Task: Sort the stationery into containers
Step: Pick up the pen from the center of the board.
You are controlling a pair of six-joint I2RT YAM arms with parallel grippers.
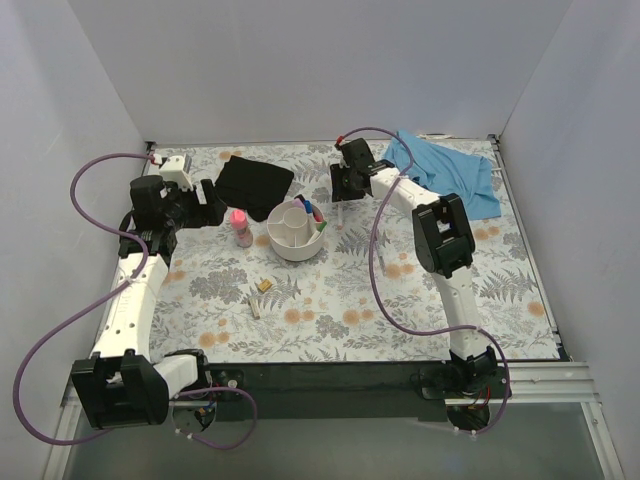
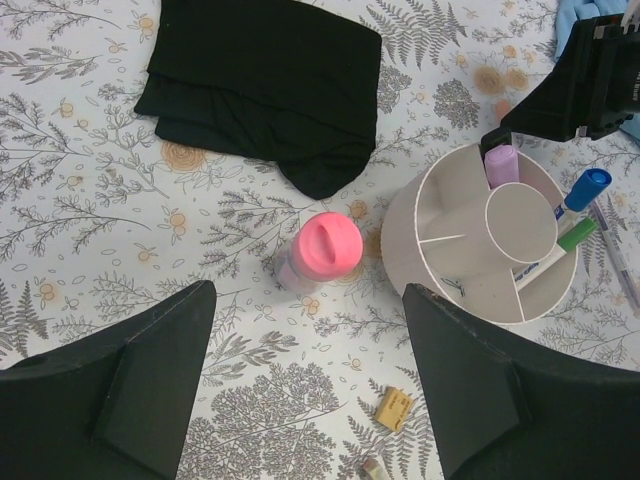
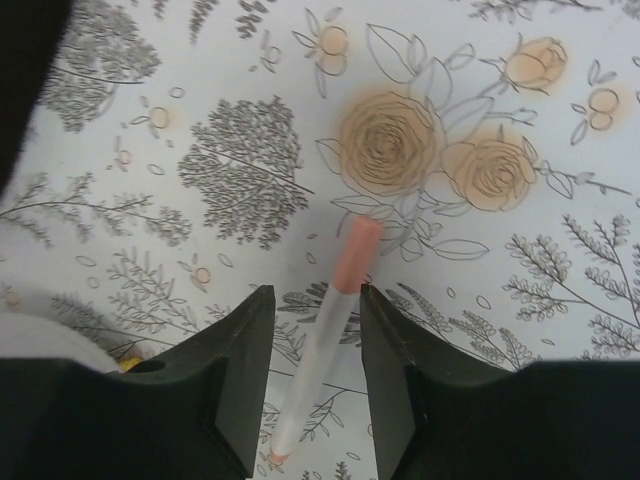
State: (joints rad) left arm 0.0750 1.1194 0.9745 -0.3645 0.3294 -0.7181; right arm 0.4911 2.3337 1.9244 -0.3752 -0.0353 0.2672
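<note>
Pen (image 3: 322, 335) lies flat just far-right of the bowl (image 2: 400, 240), its long axis running straight through the gap of the right gripper (image 3: 316, 296), which straddles it, narrowly parted, gripping nothing yet. Left gripper (image 2: 308, 298) hangs wide open, empty, high up to the left of the bottle (image 2: 328, 245).

Soft, even, bright light fills all three views, leaving only faint shadows beside the bowl (image 2: 400, 240) and bottle (image 2: 325, 250), no glare on the sharply printed table (image 1: 400, 300), and the black cloth (image 2: 265, 85) nearly featureless.
</note>
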